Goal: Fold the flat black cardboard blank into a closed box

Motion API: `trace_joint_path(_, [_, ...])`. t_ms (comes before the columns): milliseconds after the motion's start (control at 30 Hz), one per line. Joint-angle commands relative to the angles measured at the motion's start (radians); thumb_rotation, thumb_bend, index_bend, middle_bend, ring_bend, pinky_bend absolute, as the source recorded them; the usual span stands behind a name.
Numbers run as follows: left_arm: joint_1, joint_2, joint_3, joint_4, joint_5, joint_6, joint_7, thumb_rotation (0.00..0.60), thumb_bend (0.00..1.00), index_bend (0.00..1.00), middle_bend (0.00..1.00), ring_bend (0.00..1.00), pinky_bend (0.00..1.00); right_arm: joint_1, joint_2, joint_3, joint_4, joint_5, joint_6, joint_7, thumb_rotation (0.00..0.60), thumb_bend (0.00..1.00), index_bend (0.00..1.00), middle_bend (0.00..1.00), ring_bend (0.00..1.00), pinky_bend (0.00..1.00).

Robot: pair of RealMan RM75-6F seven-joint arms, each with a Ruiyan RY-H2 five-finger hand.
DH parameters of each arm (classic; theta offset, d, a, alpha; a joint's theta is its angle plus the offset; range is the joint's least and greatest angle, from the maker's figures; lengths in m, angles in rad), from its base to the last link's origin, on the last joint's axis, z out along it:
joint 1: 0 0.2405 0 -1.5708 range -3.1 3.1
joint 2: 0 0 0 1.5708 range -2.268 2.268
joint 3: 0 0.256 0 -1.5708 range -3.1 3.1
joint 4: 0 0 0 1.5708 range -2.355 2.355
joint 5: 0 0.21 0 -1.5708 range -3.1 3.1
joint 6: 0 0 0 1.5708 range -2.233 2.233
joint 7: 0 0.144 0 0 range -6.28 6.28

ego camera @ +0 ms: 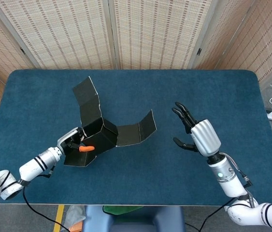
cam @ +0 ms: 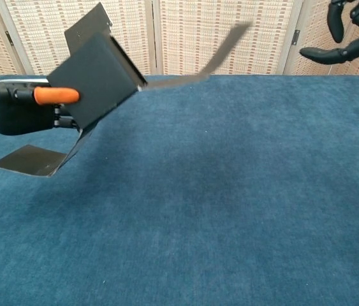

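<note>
Half-folded box (ego camera: 98, 133) lifted off the tabletop (ego camera: 213, 96), gripped by the left hand (ego camera: 72, 141); flaps unclosed. Right hand (ego camera: 196, 133) released, fingers spread, well apart.

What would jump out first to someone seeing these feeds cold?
The half-folded black cardboard blank, lifted off the blue table at its left side, flaps splayed out. The left hand grips it there, an orange fingertip pressed on one panel. The right hand hangs apart over the table's right side, fingers spread and holding nothing.
</note>
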Motion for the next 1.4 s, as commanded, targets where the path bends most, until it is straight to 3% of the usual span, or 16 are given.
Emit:
trace_joint_path(33, [-0.019, 0.028, 0.003, -0.026, 0.017, 0.025, -0.075, 0.6, 0.19, 0.34, 0.33, 0.42, 0.53, -0.022, -0.066, 0.024, 0.059, -0.005, 0.009, 0.091, 0.6, 0.23, 0.0, 0.02, 0.65, 1.0])
trace_joint_path(167, [-0.029, 0.041, 0.001, -0.059, 0.016, 0.028, -0.104, 0.6, 0.19, 0.34, 0.32, 0.42, 0.53, 0.001, -0.143, 0.052, 0.101, -0.006, -0.022, 0.133, 0.6, 0.21, 0.0, 0.02, 0.65, 1.0])
trace_joint_path(400, [-0.051, 0.048, -0.001, -0.084, 0.023, 0.022, -0.098, 0.6, 0.19, 0.33, 0.32, 0.41, 0.53, 0.085, -0.331, 0.139, 0.21, -0.024, -0.043, 0.075, 0.6, 0.13, 0.0, 0.02, 0.65, 1.0])
trace_joint_path(533, [-0.054, 0.049, 0.001, -0.086, 0.025, 0.022, -0.101, 0.6, 0.19, 0.33, 0.32, 0.41, 0.53, 0.102, -0.363, 0.156, 0.239, -0.03, -0.04, 0.06, 0.6, 0.13, 0.0, 0.02, 0.65, 1.0])
trace_joint_path(600, [-0.058, 0.046, 0.015, -0.067, 0.05, 0.028, -0.064, 0.6, 0.19, 0.33, 0.32, 0.41, 0.53, 0.149, -0.419, 0.201, 0.282, -0.041, -0.036, 0.039, 0.6, 0.13, 0.0, 0.03, 0.65, 1.0])
trace_joint_path(700, [-0.054, 0.037, 0.025, -0.04, 0.062, 0.037, -0.013, 0.6, 0.19, 0.33, 0.31, 0.41, 0.53, 0.177, -0.445, 0.226, 0.316, -0.052, -0.028, 0.02, 0.6, 0.13, 0.0, 0.03, 0.65, 1.0])
trace_joint_path(1033, [-0.057, 0.019, 0.052, 0.006, 0.077, 0.02, 0.173, 0.6, 0.19, 0.33, 0.31, 0.41, 0.52, 0.221, -0.397, 0.22, 0.244, -0.089, -0.085, -0.077, 0.6, 0.05, 0.0, 0.03, 0.65, 1.0])
trace_joint_path(1400, [-0.073, 0.011, 0.045, -0.028, 0.04, -0.052, 0.39, 0.6, 0.19, 0.33, 0.31, 0.41, 0.52, 0.247, -0.357, 0.146, 0.206, -0.128, -0.195, -0.237, 0.6, 0.02, 0.0, 0.06, 0.65, 1.0])
